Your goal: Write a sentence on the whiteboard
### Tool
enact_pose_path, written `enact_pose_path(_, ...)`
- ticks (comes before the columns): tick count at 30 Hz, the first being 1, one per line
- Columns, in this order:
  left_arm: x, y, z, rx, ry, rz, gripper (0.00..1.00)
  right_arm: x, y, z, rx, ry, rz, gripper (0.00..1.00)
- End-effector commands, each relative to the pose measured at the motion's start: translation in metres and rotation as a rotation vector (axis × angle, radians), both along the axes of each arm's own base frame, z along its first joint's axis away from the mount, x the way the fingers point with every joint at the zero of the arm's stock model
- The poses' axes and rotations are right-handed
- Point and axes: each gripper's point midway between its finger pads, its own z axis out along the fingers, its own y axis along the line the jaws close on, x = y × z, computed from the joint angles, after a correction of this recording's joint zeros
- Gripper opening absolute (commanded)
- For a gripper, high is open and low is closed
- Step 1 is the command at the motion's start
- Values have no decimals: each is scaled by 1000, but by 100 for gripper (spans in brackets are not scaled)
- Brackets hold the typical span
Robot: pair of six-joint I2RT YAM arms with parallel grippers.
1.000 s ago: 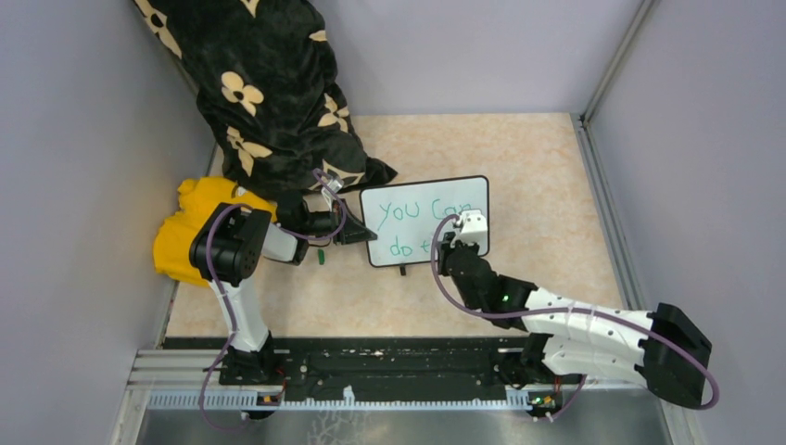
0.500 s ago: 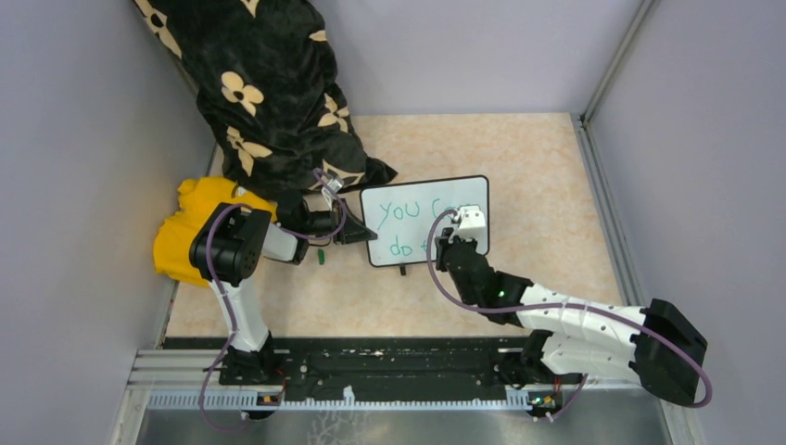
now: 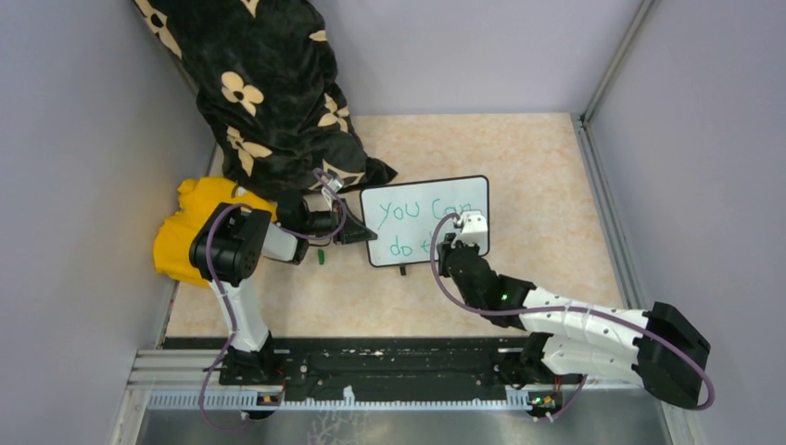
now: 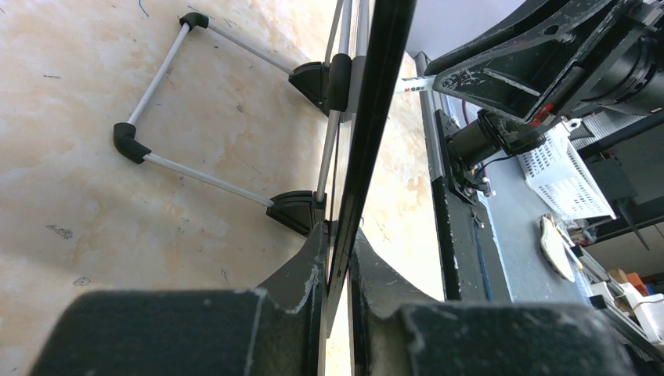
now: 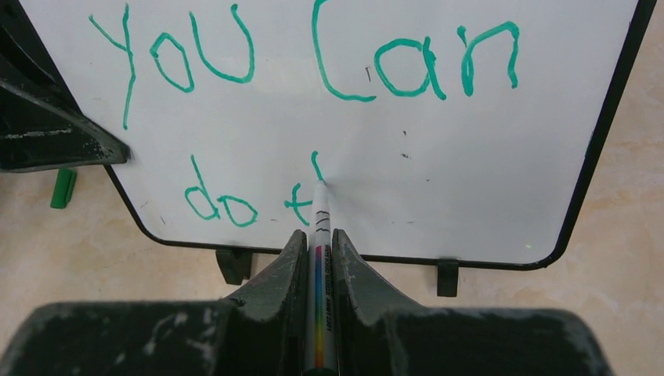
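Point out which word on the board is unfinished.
The lower-line word right of "do": only "t" and a stroke's start, with the marker tip at its end.

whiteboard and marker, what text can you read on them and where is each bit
"you Can": top line of the green sentence handwritten on the whiteboard.
"do t": second line, followed by one unfinished stroke at the tip of the marker.
Print on the marker barrel: too small and blurred to read.
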Motion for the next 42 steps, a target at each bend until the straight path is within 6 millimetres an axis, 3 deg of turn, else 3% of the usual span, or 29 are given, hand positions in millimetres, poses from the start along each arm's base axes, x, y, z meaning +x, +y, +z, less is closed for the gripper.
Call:
enact_pose_path(1,-2,0,-6,15,62,-3,15,-1,-5,-2,23,8,-14,0)
enact_pose_path(11,-3,0,-6,16,63,-4,16,-12,-8,-25,25,64,5,0)
enact_pose_path(19,-3,0,-6,16,63,-5,15,-14,-10,-31,25,79,7,0)
enact_pose_path(31,-4,-1,-8,19,66,-8,15,-3,-2,4,43,4,3,0)
enact_pose_path(42,-4,-2,-8,19,67,-10,15,3,0,17,37,-29,-5,0)
